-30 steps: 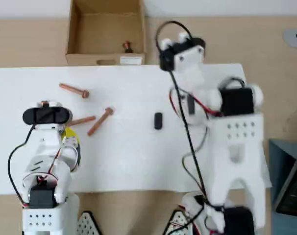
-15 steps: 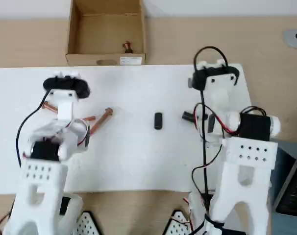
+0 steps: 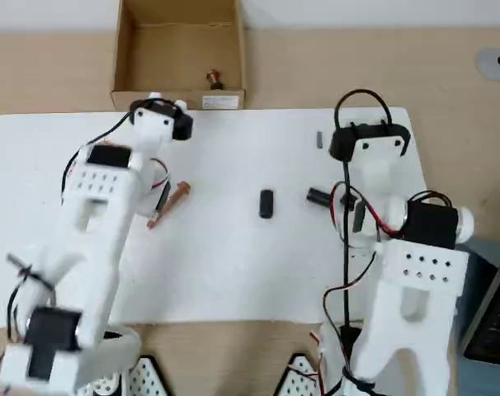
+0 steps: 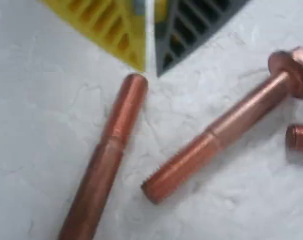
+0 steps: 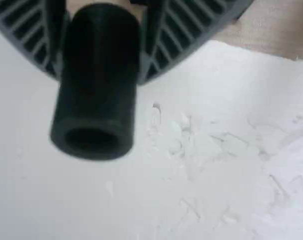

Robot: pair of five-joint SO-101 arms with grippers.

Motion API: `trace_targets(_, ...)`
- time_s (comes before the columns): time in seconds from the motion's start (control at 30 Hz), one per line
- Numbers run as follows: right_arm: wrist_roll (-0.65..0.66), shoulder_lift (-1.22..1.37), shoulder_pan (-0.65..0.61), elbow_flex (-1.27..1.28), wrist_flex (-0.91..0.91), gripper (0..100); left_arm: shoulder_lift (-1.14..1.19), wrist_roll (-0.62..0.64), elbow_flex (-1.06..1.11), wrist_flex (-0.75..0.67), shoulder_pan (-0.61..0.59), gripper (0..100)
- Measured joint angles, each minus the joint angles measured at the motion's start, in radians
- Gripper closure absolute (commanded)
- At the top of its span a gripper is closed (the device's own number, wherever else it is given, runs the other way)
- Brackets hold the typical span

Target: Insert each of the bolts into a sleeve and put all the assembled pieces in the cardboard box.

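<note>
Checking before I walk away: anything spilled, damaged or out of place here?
Nothing stands out. Bolts lie loose on the mat, one sleeve lies mid-mat, the right tool grips another sleeve, and the cardboard box sits upright.

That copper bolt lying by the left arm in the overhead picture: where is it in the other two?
High view: bolt on the white sheet, beside the left arm.
Left wrist view: two bolts and a third's end lie by the left gripper; the one showing its head may be it, I cannot tell.
Right wrist view: not in it; right gripper holds a sleeve.
Shared landmark: the sheet.
</note>
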Motion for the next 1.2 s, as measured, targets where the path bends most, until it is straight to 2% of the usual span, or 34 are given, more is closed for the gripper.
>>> trace_targets(0.23,0.000,0.000,0.011,0.009,-0.012,98.8,0.232,-0.063,-0.216,0.078,0.000,91)
trace_targets(0.53,0.000,0.000,0.011,0.009,-0.014,98.8,0.397,-0.143,-0.367,0.087,0.000,91)
trace_targets(0.87,0.000,0.000,0.011,0.009,-0.014,98.8,0.414,-0.210,-0.382,0.121,0.025,91)
trace_targets(1.2,0.000,0.000,0.011,0.011,-0.014,98.8,0.439,-0.212,-0.443,0.126,0.063,91)
